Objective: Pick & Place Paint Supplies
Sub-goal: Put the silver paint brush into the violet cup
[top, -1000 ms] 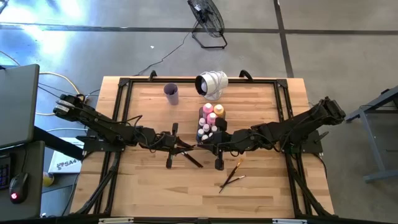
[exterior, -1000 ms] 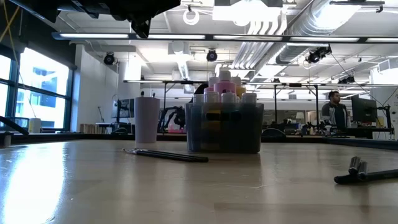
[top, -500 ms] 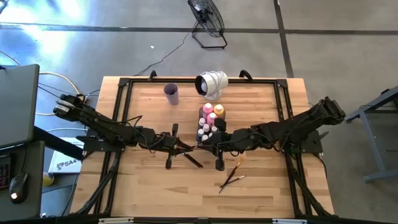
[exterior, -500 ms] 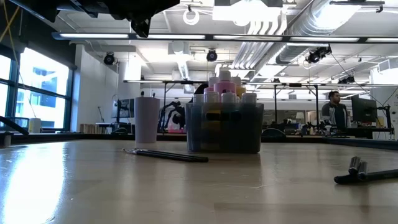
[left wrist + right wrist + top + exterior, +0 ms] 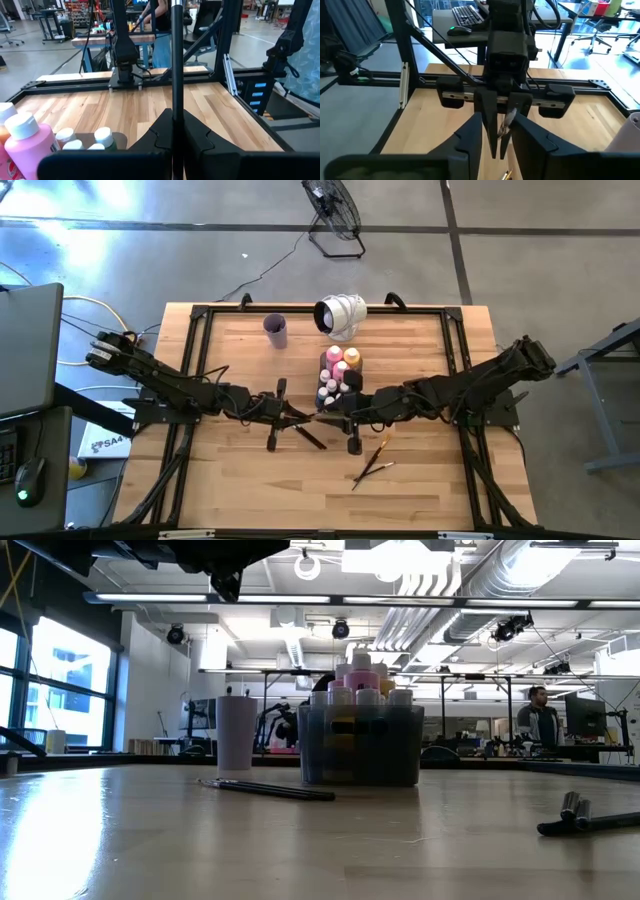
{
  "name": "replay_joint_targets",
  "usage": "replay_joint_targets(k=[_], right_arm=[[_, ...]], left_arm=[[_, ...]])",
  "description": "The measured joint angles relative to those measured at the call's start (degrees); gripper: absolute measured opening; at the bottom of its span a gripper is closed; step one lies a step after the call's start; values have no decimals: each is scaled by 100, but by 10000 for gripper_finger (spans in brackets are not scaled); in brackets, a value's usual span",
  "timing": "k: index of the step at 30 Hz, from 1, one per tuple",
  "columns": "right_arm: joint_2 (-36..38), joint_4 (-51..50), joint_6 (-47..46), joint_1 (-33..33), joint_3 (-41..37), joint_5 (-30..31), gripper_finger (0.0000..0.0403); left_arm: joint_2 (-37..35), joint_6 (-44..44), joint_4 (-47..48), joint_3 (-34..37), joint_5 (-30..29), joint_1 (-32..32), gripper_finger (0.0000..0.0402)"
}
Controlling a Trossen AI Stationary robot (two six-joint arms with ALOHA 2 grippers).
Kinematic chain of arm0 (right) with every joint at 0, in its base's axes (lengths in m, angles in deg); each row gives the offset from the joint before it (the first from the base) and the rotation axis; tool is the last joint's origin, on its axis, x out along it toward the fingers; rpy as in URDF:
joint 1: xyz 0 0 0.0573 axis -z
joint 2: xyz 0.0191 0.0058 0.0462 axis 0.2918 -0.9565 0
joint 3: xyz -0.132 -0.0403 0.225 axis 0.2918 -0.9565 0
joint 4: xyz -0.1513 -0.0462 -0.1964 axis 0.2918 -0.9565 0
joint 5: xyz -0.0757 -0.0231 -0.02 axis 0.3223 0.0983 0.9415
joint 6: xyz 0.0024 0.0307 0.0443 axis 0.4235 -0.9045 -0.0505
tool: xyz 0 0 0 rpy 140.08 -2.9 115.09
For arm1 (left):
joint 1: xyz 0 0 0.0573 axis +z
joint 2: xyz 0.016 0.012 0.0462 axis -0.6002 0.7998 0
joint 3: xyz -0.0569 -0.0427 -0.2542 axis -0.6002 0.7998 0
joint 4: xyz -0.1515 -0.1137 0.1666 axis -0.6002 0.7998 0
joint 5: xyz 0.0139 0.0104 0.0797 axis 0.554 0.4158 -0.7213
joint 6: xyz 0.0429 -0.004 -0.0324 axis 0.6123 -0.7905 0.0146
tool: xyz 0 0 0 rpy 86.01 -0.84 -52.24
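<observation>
My left gripper [image 5: 306, 418] and my right gripper [image 5: 330, 413] meet nose to nose above the table, just near of the grey tray [image 5: 336, 380] of paint bottles. The left gripper [image 5: 175, 122] is shut on a thin dark paintbrush [image 5: 175, 55]. The right gripper [image 5: 497, 132] is open; its fingers stand on either side of the left gripper's fingertips and the brush's silver ferrule [image 5: 508, 121]. Whether they touch it I cannot tell. Two other dark brushes lie side by side on the table below the grippers. Two more brushes [image 5: 371, 463] lie near right of them. My left gripper pinches the paintbrush's dark shaft [image 5: 175, 111] between its two shut fingers. The fingers come in level from the table's left. The brush runs straight on past the fingertips and is lifted clear of the table.
A lilac cup [image 5: 276, 330] stands at the far left of the board and a white round device [image 5: 340, 315] at the far edge. A pink bottle [image 5: 27, 145] and white-capped ones fill the tray. A person [image 5: 538, 710] stands in the room beyond.
</observation>
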Motion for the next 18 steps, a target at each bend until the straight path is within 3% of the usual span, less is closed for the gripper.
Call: replay_joint_targets(k=[10,18], right_arm=[[0,-3,46,0,0,136,15],[0,-5,46,0,0,125,8]], left_arm=[[-2,-15,-29,0,20,0,7],[-4,-10,1,0,167,2,24]])
